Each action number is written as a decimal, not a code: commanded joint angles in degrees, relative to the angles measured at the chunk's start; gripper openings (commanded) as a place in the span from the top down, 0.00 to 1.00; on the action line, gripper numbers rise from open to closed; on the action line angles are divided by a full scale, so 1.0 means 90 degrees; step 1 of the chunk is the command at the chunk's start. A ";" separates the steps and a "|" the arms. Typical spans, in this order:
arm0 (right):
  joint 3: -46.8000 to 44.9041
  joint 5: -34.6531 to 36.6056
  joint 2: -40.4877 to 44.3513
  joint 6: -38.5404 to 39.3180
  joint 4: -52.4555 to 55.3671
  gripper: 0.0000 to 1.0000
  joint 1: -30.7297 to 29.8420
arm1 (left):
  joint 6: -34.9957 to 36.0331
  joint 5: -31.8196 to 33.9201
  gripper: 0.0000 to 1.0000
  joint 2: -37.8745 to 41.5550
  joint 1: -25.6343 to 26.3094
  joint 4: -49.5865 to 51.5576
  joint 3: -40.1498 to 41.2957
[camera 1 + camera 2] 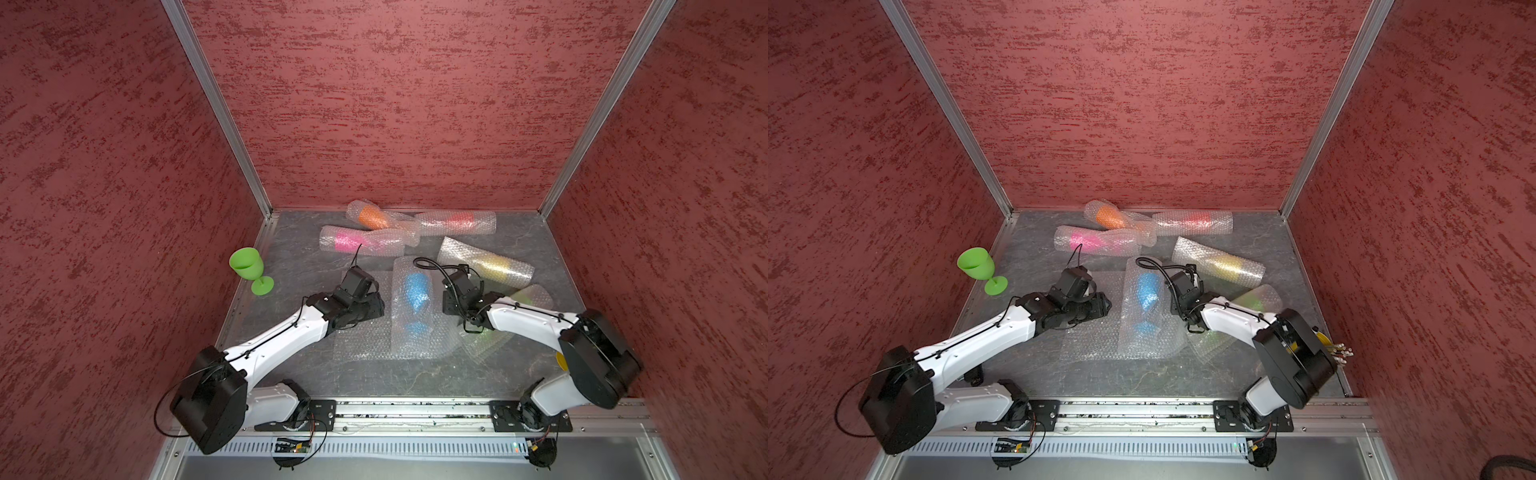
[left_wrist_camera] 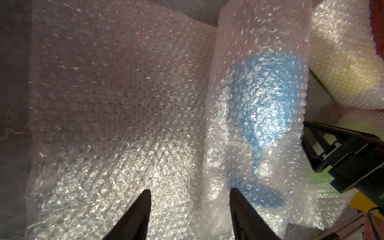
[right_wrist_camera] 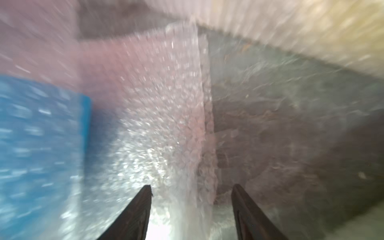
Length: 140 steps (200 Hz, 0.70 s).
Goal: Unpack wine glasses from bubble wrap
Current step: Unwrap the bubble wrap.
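Grey marbled counter (image 1: 415, 378) carries the blue wine glass (image 1: 415, 291) lying in its bubble wrap (image 1: 415, 347); left tool (image 2: 190, 189) and right tool (image 3: 191, 185) flank it, both spread open, gripping nothing.

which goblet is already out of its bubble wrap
The green goblet, standing upright alone at the left edge of the table. The rest, orange, red, pink, yellow, blue and a second green, lie inside bubble wrap.

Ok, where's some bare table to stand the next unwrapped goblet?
Bare table: the front strip between the flat bubble wrap sheet and the rail, and the left edge beside the green goblet. Crowded: middle and back, where the wrapped rolls lie.
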<state>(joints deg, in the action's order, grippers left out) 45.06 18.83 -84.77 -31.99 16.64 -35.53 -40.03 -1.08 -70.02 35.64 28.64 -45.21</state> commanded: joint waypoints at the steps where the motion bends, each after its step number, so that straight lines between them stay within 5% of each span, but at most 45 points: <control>1: 0.0348 0.0424 0.0494 0.0161 0.0380 0.36 0.0018 | 0.0281 -0.0022 0.38 0.0485 -0.0143 0.0413 -0.0198; 64: 0.0868 -0.1025 -0.0193 0.0674 0.0182 0.91 0.0022 | 0.1411 0.0408 0.37 0.1570 -0.0526 0.1310 -0.0786; 140: 0.2460 -0.2914 -0.1345 0.0512 0.0107 0.93 -0.0611 | 0.1515 0.0384 0.37 0.1827 -0.0910 0.1163 -0.0543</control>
<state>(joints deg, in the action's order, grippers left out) 61.32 1.93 -97.51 -26.13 19.59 -37.19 -27.55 1.80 -55.02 28.32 39.05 -50.65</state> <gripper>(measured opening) 0.055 0.626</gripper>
